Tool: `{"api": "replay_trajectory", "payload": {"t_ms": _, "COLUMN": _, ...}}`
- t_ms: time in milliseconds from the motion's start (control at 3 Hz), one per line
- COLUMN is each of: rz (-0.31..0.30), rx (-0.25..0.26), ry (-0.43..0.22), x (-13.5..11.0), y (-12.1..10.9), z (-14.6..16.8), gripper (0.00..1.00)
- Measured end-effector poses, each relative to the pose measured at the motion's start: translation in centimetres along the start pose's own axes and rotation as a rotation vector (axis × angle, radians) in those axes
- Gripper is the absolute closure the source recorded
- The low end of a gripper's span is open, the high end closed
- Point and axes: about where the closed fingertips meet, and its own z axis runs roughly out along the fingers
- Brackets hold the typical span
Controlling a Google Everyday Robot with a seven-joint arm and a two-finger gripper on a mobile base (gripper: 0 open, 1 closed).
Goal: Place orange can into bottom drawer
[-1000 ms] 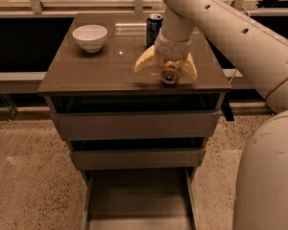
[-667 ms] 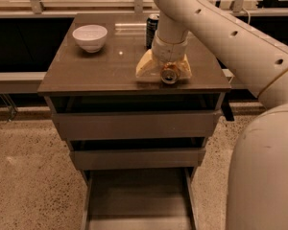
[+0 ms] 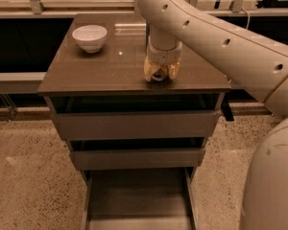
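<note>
Arm and gripper pose: single arm extended, tool pointing down.

The cream arm (image 3: 221, 40) enters from the right, arches up across the upper centre and bends down into a vertical wrist (image 3: 163, 44). The gripper (image 3: 161, 74) points straight down at the front right part of the cabinet top (image 3: 101, 71). Its two tan fingers (image 3: 149, 69) are still closing, one on each side of the orange can (image 3: 159, 75), not yet pressed against it. The robot's rounded body shell (image 3: 271, 176) fills the lower right.
</note>
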Motion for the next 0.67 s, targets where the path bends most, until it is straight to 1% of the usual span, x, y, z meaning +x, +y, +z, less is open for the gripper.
{"api": "replay_trajectory", "payload": {"t_ms": 333, "rz": 0.069, "rx": -0.024, "ry": 0.018, "x": -0.2, "y": -1.2, "z": -1.1, "gripper": 0.83}}
{"api": "replay_trajectory", "payload": {"t_ms": 667, "rz": 0.178, "rx": 0.044, "ry": -0.094, "x": -0.7, "y": -3.5, "z": -4.5, "gripper": 1.0}}
